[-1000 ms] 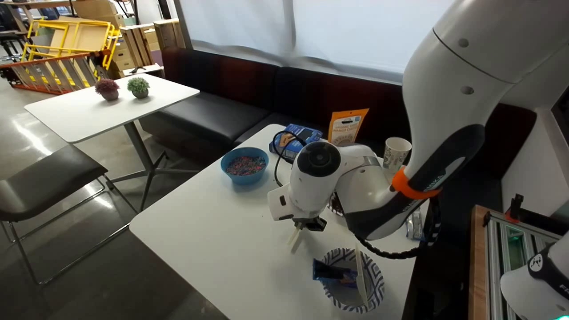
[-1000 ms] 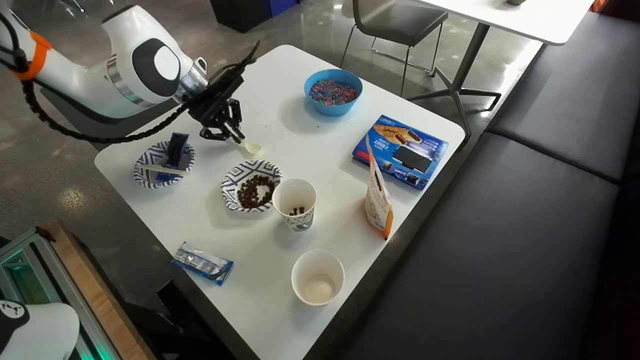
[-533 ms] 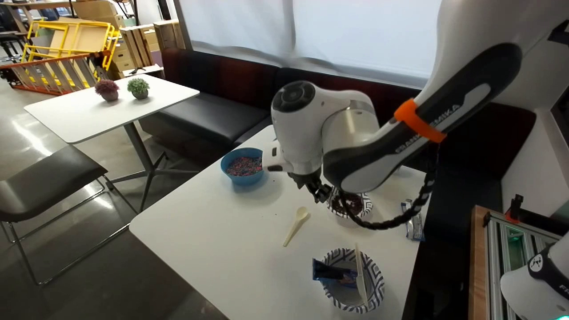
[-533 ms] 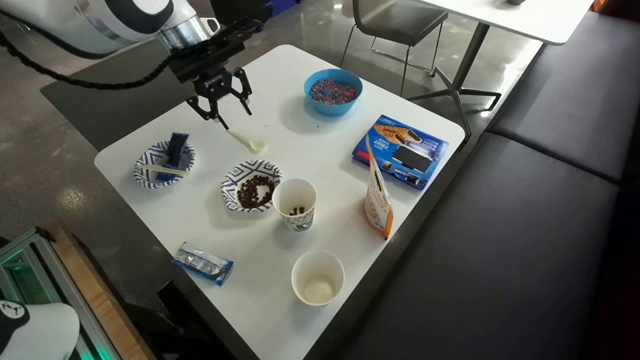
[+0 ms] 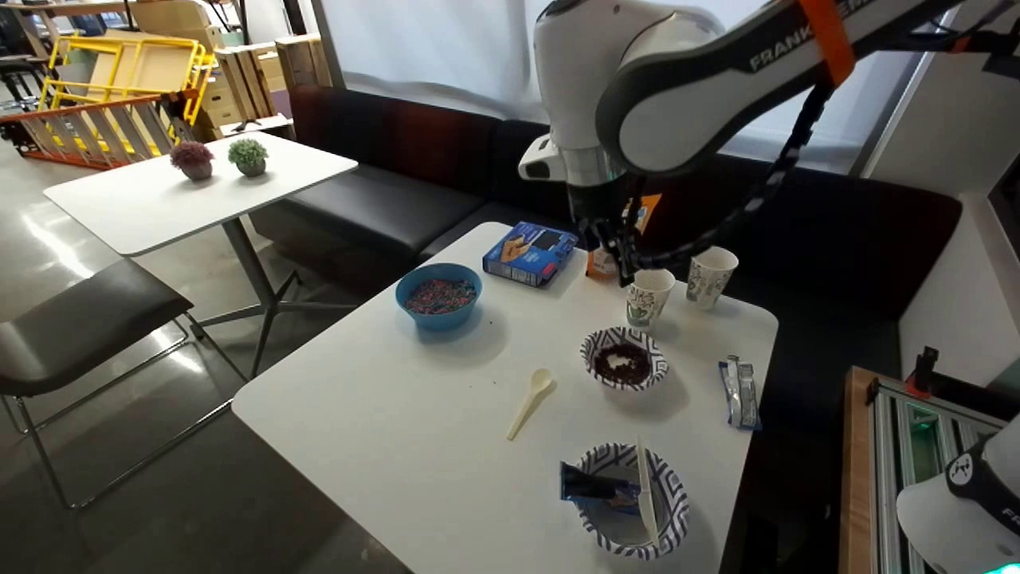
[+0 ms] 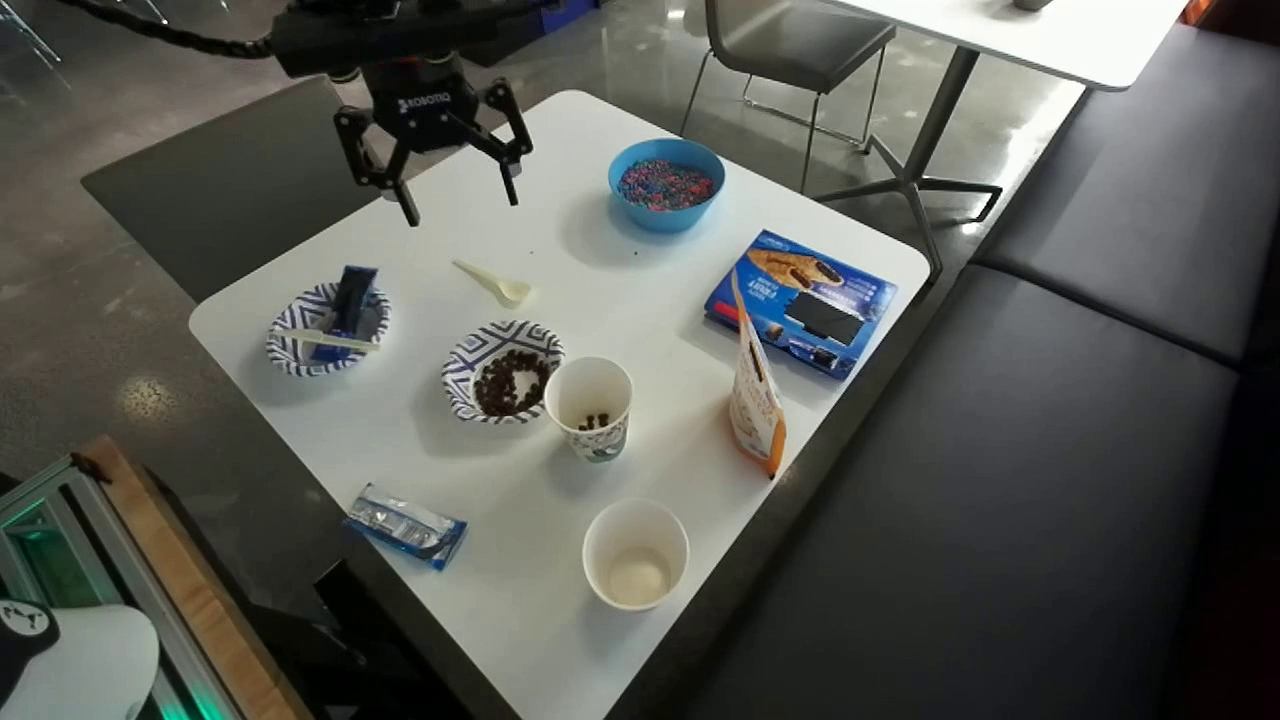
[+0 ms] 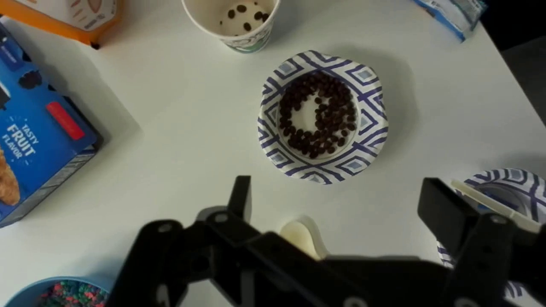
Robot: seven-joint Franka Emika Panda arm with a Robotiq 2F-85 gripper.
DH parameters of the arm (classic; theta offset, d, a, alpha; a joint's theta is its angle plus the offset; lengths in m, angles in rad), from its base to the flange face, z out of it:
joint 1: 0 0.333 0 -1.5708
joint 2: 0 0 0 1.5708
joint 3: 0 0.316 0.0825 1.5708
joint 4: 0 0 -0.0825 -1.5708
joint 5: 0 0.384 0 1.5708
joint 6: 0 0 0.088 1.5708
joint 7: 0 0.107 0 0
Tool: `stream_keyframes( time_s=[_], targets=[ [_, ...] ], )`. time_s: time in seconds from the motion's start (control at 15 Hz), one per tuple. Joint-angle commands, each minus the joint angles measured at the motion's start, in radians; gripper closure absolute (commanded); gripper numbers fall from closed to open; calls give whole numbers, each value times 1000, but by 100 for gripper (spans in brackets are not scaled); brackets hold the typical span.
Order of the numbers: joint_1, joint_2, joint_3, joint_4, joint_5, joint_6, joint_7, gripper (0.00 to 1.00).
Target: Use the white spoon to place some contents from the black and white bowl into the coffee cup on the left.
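Observation:
The white spoon point(image 6: 490, 282) lies flat on the table, apart from my gripper; in the wrist view a finger hides its handle. My gripper point(image 6: 463, 210) hangs above the table, open, with nothing between its fingertips. Dark brown beans partly cover the bottom of the black and white bowl point(image 7: 269, 115), which sits beyond the spoon bowl point(image 7: 296, 234). Close to that bowl stands the coffee cup on the left point(image 6: 600, 440), upright, with several beans at its bottom. It also shows in an exterior view as a patterned white cup point(image 5: 647, 307).
Another white cup point(image 6: 640, 520) stands near the bench side. A patterned bowl point(image 5: 677, 510) holds a blue packet and a pale utensil. Around them are a blue bowl point(image 6: 665, 220), a blue box point(image 6: 800, 305), an orange bag point(image 6: 757, 410) and a silver-blue wrapper point(image 6: 405, 525).
A second ago my gripper was shut on the spoon, low at the table. It has opened and let go of the spoon, and the arm has risen well above it.

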Motion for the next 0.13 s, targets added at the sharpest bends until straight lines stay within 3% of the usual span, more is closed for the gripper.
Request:
stream_keyframes(
  time_s=[0.0, 0.07],
  targets=[
    [-67, -13, 54, -8, 13, -3, -7, 0],
    [-73, -21, 54, -15, 20, -2, -10, 0]
  ],
)
